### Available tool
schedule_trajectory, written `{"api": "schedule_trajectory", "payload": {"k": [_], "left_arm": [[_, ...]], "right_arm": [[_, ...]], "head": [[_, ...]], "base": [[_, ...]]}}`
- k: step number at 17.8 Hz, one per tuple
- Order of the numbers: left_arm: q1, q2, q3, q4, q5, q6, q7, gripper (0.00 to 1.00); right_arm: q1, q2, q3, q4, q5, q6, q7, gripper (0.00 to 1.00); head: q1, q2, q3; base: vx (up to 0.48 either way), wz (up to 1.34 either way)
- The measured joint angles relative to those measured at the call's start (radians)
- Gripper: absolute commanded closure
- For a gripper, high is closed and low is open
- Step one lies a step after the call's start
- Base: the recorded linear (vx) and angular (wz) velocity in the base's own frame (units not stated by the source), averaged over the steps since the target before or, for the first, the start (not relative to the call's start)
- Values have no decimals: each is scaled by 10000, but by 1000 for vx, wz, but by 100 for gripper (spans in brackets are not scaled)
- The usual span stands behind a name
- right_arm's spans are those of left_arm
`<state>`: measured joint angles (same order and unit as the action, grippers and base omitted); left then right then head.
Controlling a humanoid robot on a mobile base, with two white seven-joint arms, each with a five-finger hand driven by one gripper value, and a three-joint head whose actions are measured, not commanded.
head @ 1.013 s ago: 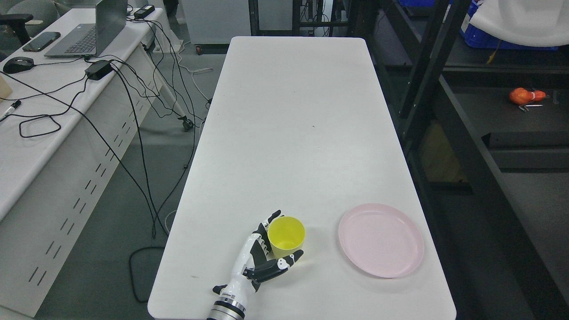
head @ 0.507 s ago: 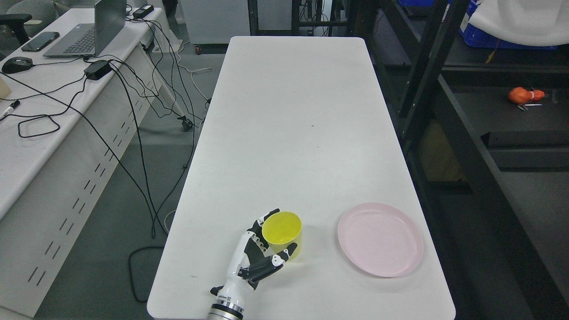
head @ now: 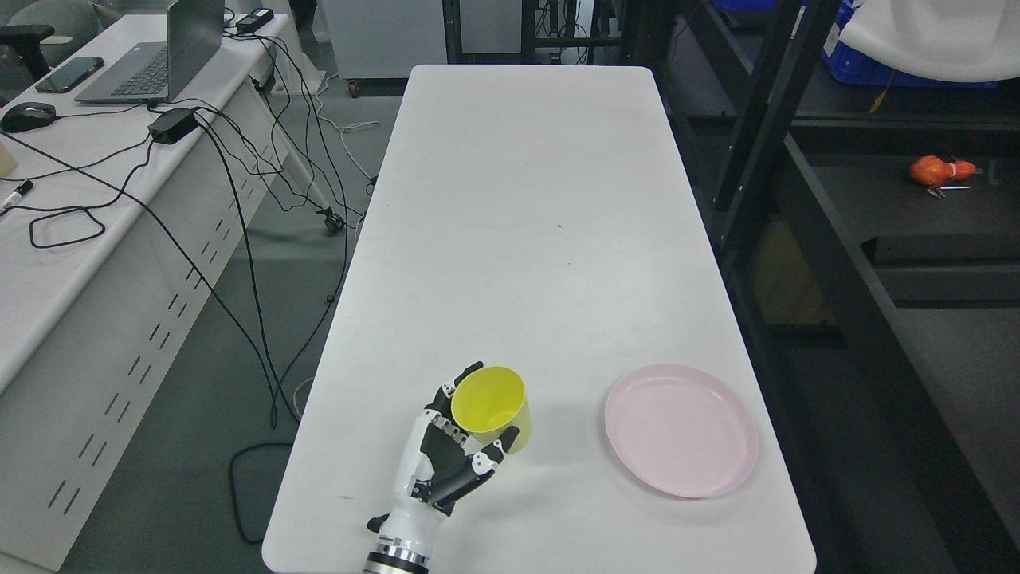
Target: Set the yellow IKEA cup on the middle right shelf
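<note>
The yellow cup (head: 489,405) is near the front of the white table (head: 526,199), held in my left hand (head: 488,402). The white and black fingers (head: 443,399) curl round its left side and the thumb presses its lower right side. The cup tilts slightly, its open mouth facing up, and it appears raised a little off the table. The black shelf unit (head: 868,215) stands along the table's right side, with dark shelf boards at several heights. My right hand does not show.
A pink plate (head: 681,429) lies on the table right of the cup. An orange object (head: 940,171) sits on a shelf board at the right. A desk (head: 72,199) with a laptop, phone, mouse and trailing cables stands to the left.
My left hand has closed on the cup and moved it up and to the left, tilting it a little. The plate has stayed put.
</note>
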<state>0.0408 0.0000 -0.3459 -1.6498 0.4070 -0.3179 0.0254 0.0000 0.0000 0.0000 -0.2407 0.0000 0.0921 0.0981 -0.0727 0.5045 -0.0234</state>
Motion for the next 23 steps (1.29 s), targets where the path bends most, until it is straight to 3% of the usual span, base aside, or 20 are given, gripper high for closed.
{"api": "schedule_trajectory", "payload": {"k": [10,23], "left_arm": [[338,0,-31,-805,64,-809,-64,100],[716,0,-122,-1144,71,-1728,-87,100]], "right_arm": [[-2,0,0,-1,0,-7,0,1],[0,0,0,0,0,-7,0,1]], "head": [[0,0,0],[0,0,0]], "base": [[-41,0],[-188,-167]]}}
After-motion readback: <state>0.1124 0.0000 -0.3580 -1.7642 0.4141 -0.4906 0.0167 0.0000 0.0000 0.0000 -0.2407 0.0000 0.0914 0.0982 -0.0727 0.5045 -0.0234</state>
